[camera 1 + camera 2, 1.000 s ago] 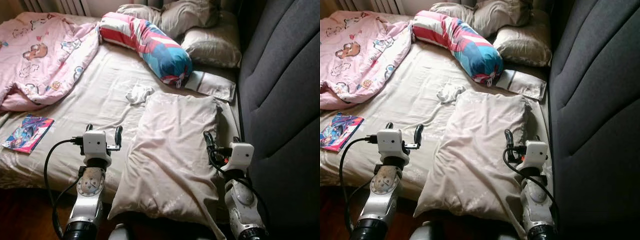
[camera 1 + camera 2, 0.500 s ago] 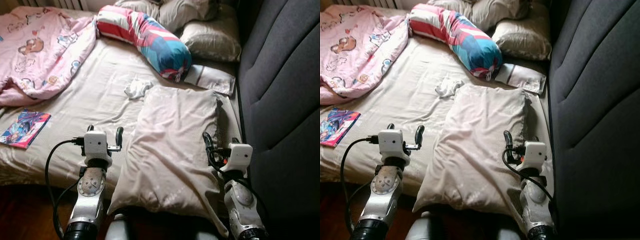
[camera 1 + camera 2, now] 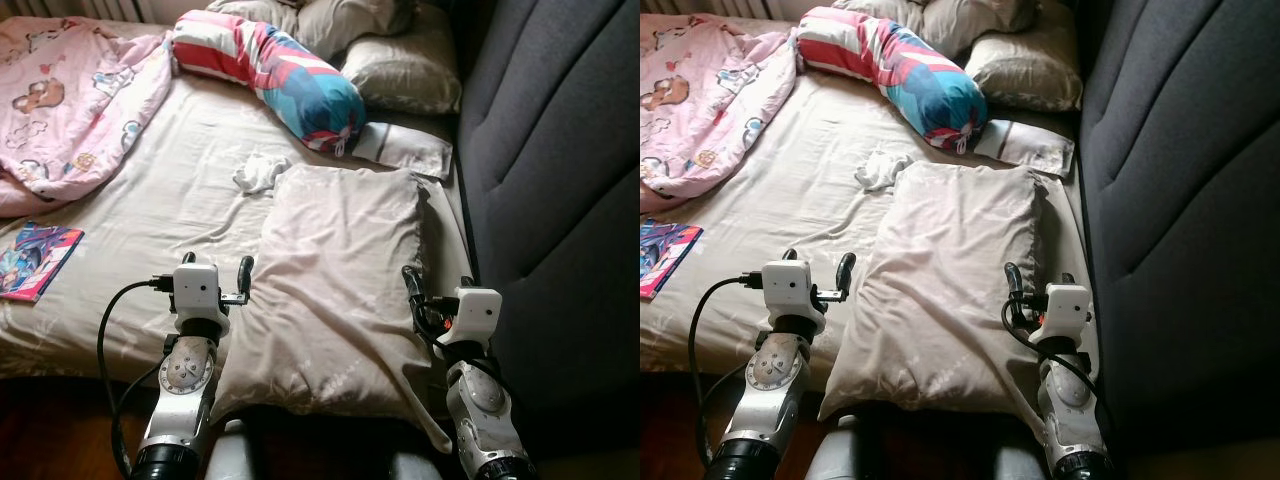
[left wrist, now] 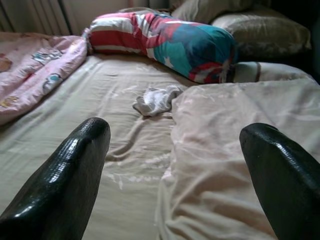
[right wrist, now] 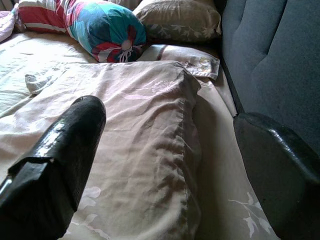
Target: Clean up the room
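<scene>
My view has shifted; the bed's things lie as before. I'm lining up on the large beige pillow (image 3: 340,290) at the bed's near edge, left gripper (image 3: 213,268) and right gripper (image 3: 436,290) flanking it, jaws apart. Next: close in and grip both sides.

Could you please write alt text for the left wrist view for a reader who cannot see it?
Two open black fingers frame a beige pillow on a bed, with a crumpled white sock and a striped bolster beyond.
</scene>
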Controlling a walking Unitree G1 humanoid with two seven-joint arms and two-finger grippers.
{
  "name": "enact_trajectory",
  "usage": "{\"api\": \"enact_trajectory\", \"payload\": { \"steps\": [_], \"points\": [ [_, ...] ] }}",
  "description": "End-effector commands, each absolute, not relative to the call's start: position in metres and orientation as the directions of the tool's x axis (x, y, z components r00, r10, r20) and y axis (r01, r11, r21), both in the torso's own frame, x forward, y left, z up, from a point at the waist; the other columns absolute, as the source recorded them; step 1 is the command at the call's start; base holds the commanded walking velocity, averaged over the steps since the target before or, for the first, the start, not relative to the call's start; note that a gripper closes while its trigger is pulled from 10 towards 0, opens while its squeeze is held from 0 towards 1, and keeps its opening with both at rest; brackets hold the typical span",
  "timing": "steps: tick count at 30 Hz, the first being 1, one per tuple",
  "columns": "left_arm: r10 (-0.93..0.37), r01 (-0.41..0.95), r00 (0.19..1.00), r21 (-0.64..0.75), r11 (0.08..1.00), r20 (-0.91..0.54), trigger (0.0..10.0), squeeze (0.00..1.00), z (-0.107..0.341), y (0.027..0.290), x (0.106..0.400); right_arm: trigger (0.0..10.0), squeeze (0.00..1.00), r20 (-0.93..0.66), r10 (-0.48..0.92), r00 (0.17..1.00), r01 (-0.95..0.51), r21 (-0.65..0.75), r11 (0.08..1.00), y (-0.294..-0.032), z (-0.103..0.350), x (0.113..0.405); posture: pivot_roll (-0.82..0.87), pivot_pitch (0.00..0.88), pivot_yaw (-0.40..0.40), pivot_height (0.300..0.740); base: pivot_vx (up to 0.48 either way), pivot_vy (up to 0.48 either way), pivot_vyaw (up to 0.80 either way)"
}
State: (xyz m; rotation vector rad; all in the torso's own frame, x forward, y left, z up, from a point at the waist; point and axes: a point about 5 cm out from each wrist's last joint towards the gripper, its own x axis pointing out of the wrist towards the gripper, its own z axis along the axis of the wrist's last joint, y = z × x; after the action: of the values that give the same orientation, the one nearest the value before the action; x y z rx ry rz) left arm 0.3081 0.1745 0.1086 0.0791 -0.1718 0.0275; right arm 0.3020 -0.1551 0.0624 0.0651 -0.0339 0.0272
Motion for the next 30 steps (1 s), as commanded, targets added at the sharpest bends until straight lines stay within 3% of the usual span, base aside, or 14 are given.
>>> {"api": "enact_trajectory", "payload": {
  "steps": [1,15,30],
  "points": [
    [0.012,-0.021,0.988,0.060,0.998,0.151,10.0,0.00,0.106,0.173,0.307,10.0,0.00,0.016,0.029,0.999,-0.030,0.069,0.997,-0.155,0.058,0.298,-0.08,0.214,-0.016,0.662,0.000,0.000,0.00],
    [-0.032,0.030,0.992,0.023,0.999,0.126,10.0,0.00,0.104,0.169,0.307,10.0,0.00,-0.040,0.037,0.998,-0.034,0.071,0.997,-0.154,0.049,0.297,-0.08,0.234,-0.015,0.662,0.000,0.000,0.00],
    [-0.041,0.040,0.993,0.017,0.999,0.113,10.0,0.00,0.103,0.170,0.306,10.0,0.00,-0.060,0.057,0.997,-0.054,0.060,0.997,-0.150,0.046,0.295,-0.08,0.247,-0.013,0.662,0.271,0.000,0.00]
  ]
}}
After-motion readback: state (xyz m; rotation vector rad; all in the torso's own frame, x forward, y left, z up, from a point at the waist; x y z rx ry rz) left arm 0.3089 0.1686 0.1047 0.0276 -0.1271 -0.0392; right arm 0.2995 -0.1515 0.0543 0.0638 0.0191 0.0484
